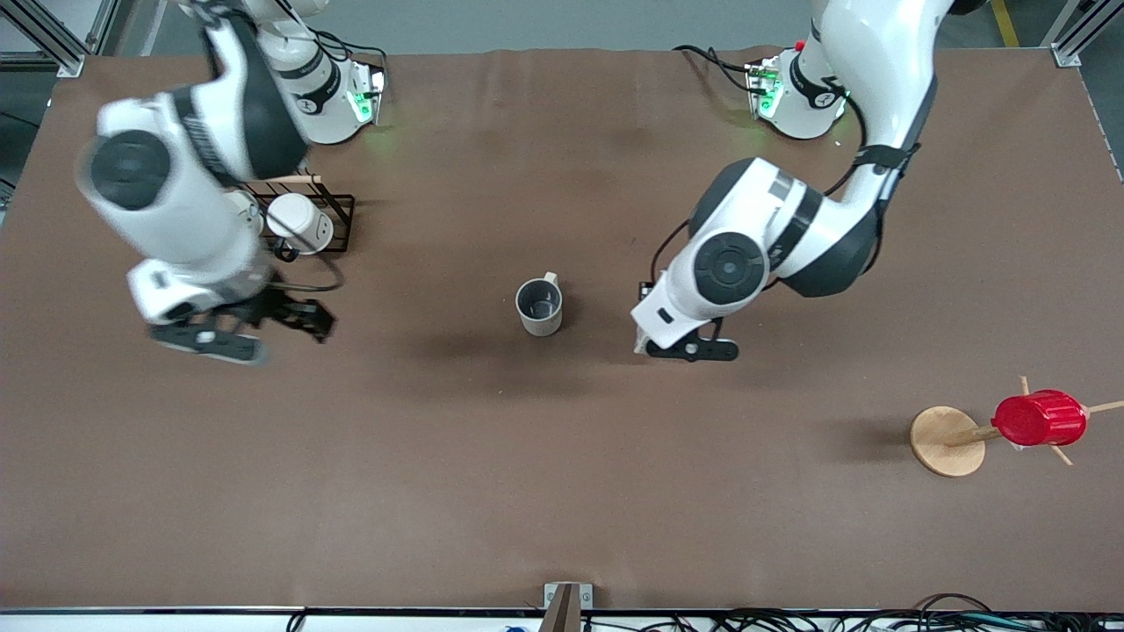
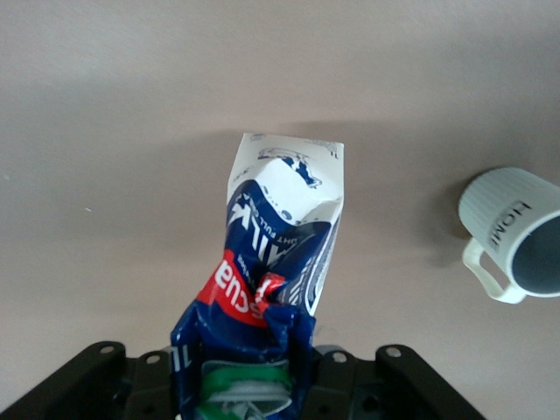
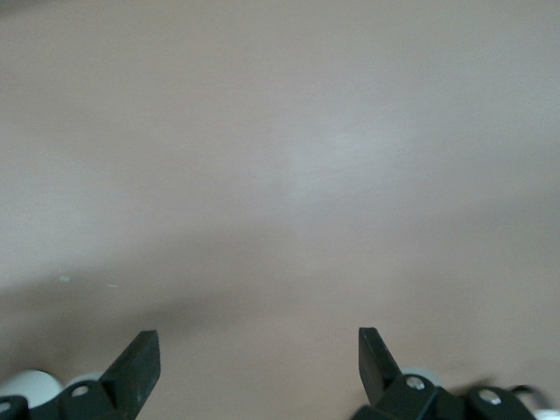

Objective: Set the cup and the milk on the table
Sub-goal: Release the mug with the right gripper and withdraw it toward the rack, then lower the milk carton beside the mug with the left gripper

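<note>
The cup (image 1: pixel 538 307), a beige mug with a dark grey inside, stands upright on the brown table (image 1: pixel 562 474) near its middle. It also shows in the left wrist view (image 2: pixel 516 236). My left gripper (image 1: pixel 689 349) is beside the cup, toward the left arm's end, and is shut (image 2: pixel 249 385) on the green-capped top of the blue and white milk (image 2: pixel 276 254). The carton hangs base-down, close over the table; I cannot tell if it touches. The front view hides the milk under the hand. My right gripper (image 1: pixel 263 329) is open and empty (image 3: pixel 258 337) over bare table.
A black wire rack (image 1: pixel 338 211) holding two whiter mugs (image 1: pixel 299 221) stands near the right arm's base. A red ribbed cup (image 1: pixel 1041 419) hangs on a wooden peg stand (image 1: pixel 944 443) toward the left arm's end, nearer the front camera.
</note>
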{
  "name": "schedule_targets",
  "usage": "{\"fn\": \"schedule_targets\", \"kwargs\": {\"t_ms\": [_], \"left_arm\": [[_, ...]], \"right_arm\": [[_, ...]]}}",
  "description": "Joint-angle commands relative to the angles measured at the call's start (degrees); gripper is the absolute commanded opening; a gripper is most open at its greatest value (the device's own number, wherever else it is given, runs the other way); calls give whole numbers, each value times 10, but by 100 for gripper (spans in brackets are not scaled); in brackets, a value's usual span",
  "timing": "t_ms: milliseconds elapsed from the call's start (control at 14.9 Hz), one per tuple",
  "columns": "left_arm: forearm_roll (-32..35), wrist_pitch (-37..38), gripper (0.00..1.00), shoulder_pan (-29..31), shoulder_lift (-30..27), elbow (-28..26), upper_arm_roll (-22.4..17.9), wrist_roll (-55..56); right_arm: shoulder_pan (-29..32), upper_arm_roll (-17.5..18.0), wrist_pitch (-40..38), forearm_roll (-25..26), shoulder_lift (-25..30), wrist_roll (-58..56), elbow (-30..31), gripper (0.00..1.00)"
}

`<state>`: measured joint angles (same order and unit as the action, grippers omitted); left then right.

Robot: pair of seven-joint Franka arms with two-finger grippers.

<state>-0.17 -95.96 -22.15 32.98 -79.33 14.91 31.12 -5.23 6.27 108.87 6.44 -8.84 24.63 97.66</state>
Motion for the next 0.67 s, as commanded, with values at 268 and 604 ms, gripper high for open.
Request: {"fn": "schedule_targets", "kwargs": {"t_ms": [268, 604], "left_arm": [[-25, 24, 12, -48, 48, 50, -1, 31], [-32, 24, 12, -73, 76, 68, 0, 45]], "right_arm": [[-2, -146, -50, -31, 78, -242, 14, 100], [41, -154, -86, -47, 98, -329, 5, 100]]}}
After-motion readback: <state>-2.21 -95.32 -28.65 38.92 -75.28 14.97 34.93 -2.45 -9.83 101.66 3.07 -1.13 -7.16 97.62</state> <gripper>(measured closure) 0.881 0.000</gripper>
